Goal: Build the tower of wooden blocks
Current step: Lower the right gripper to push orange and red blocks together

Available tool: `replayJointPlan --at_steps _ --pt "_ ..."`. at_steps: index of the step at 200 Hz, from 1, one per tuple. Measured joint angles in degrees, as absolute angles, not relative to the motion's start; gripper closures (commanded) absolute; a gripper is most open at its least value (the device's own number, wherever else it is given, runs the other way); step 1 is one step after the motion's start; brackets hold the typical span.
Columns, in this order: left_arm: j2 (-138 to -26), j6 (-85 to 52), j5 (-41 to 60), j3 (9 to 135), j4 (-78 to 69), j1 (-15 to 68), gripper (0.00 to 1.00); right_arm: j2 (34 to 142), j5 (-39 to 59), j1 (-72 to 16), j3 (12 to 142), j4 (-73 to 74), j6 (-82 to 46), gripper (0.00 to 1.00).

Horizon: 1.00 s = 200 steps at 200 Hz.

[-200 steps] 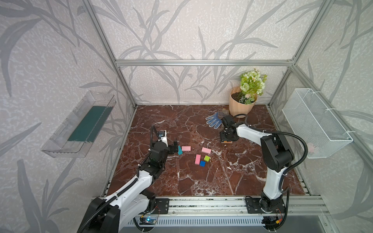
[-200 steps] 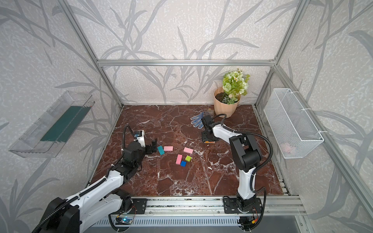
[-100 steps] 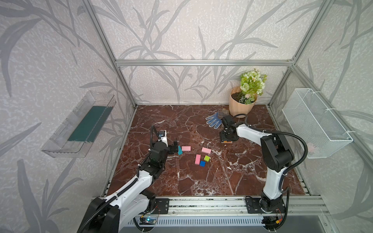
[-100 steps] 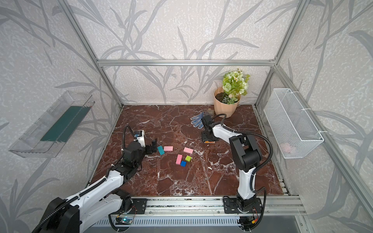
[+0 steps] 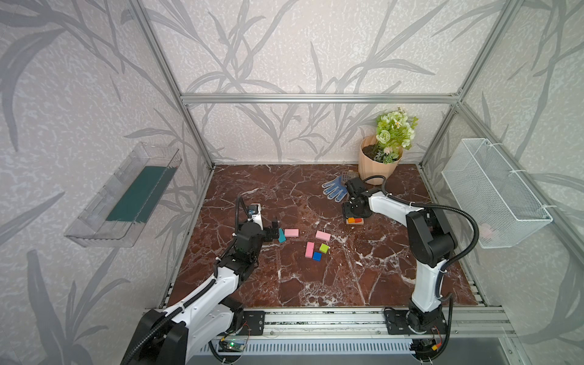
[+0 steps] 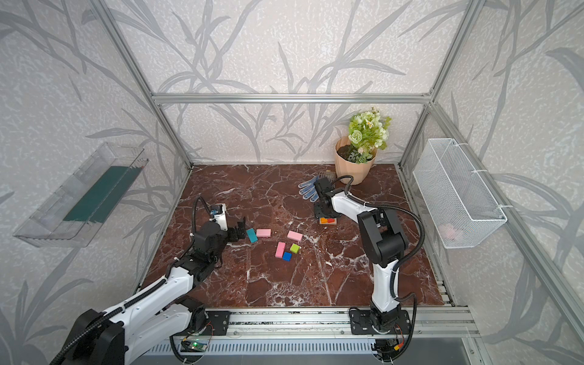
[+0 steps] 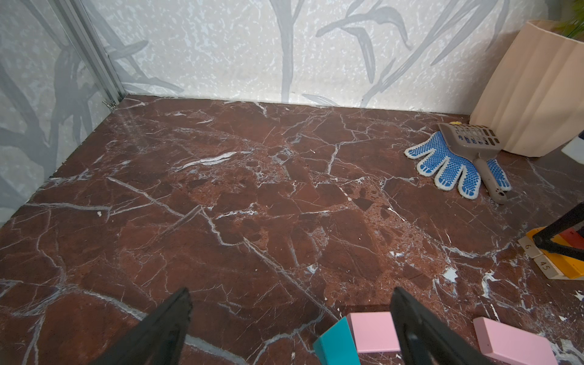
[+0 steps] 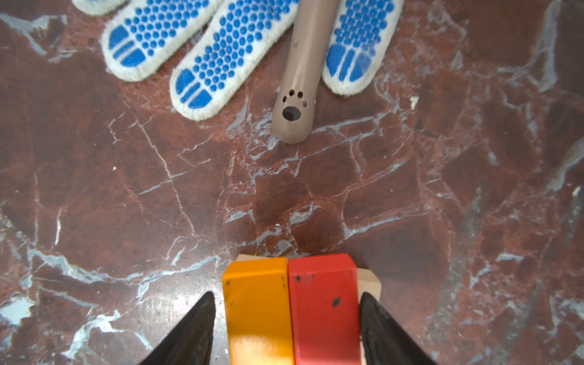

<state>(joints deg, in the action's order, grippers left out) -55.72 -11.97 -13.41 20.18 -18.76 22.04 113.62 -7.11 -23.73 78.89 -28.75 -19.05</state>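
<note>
Top views: left claw (image 5: 274,231) is low over the marble floor (image 5: 284,284), spread wide, holding nothing. The teal block (image 5: 281,235) is right at its fingertips, with a pink block (image 5: 291,233) just past that. Further out ahead are two more pink blocks (image 5: 323,235) (image 5: 309,249), a green cube (image 5: 324,248) and a blue cube (image 5: 317,256). Right claw (image 6: 327,214) points down onto the tower start.

Left wrist: fingers (image 7: 164,331) are far apart with nothing clamped. The teal block is inside the gap, close to one finger, and the pink block is partly hidden behind that finger.

Right wrist: orange block (image 8: 257,309) and red block (image 8: 322,306) sit side by side on the tan base (image 8: 369,284), between the claw's fingers. One finger flanks each side, with a sliver of gap at the orange-side tip. Can't tell if it's clamped. Glove (image 8: 221,47) and scoop handle (image 8: 300,79) lie ahead of the tips, apart from the stack.
</note>
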Motion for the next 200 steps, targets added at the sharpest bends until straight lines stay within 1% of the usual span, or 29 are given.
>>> replayJointPlan --at_steps 43,78,112,161,200 --pt "-55.72 -11.97 -13.43 20.18 -18.76 22.04 0.01 114.50 -7.75 -23.68 79.07 -29.04 -19.44 0.33" --pt "-55.72 -11.99 -13.41 20.18 -18.76 22.04 0.01 114.50 -8.34 -23.57 79.07 -29.04 -19.70 0.38" --pt "-55.72 -11.97 -13.41 20.18 -18.76 22.04 0.01 114.50 -8.49 -23.40 79.07 -29.02 -19.90 0.38" --pt "-55.72 -11.97 -13.41 20.18 -18.76 22.04 0.01 114.48 -8.49 -23.24 79.02 -29.02 -19.90 0.32" --pt "-55.72 -11.99 -13.43 20.18 -18.76 22.04 0.01 114.15 -8.49 -23.22 78.70 -28.99 -19.92 0.31"
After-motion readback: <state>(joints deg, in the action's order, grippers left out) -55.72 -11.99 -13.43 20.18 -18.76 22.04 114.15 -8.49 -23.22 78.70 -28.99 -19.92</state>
